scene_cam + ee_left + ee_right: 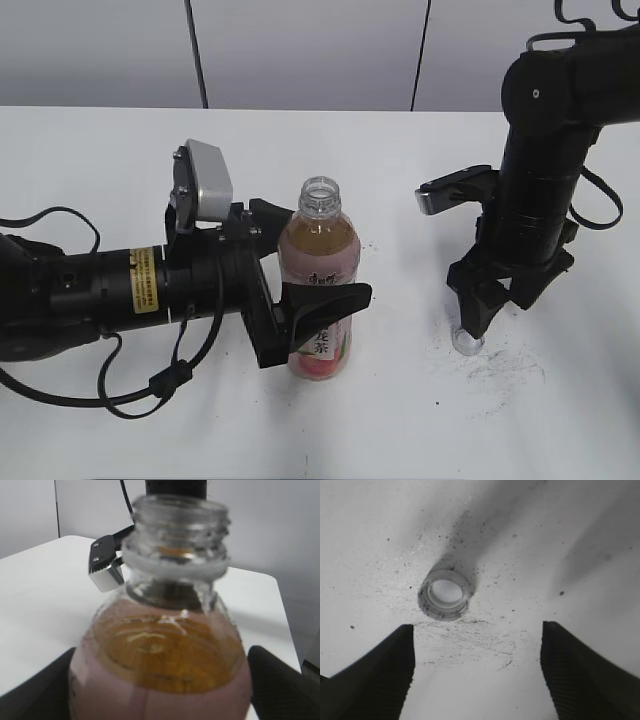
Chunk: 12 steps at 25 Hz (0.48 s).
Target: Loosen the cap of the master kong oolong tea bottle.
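Note:
The master kong oolong tea bottle [318, 262] stands upright mid-table, amber tea inside, pink label, its threaded mouth [320, 190] bare. It fills the left wrist view [160, 670]. My left gripper [329, 253] reaches in sideways from the left and is open, one finger on each side of the bottle's body [162, 680] and very close to it. The white cap [467, 342] lies on the table at right, hollow side up [445, 594]. My right gripper [492, 315] points down just above it, open, with nothing between its fingers [477, 630].
The white table [100, 150] carries dark scuff marks [470, 640] around the cap. A loose black cable [150, 385] trails by the left arm near the front edge. The right arm's wrist camera [105, 565] shows behind the bottle. A grey wall closes the back.

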Tool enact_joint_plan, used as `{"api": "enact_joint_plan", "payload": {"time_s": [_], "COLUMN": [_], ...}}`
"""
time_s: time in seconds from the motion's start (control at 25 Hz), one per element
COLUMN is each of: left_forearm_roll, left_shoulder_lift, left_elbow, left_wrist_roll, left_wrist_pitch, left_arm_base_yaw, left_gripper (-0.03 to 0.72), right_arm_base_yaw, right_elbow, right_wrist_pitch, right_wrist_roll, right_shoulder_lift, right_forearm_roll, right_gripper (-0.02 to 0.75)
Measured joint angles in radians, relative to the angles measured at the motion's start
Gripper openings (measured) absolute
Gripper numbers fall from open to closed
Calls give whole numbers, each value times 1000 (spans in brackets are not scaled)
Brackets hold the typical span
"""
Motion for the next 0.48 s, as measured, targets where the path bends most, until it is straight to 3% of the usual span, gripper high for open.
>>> {"api": "enact_joint_plan", "payload": {"time_s": [0.48], "left_forearm_roll": [-23], "left_shoulder_lift": [-127], "left_elbow": [0], "left_wrist_roll": [0], "left_wrist_pitch": [0], "left_arm_base_yaw": [0], "left_gripper": [585], "right_arm_base_yaw": [0], "right_elbow": [0], "right_wrist_pitch": [0], "right_wrist_roll": [0], "right_shoulder_lift": [0], "right_forearm_roll": [3], "right_gripper": [585]}}
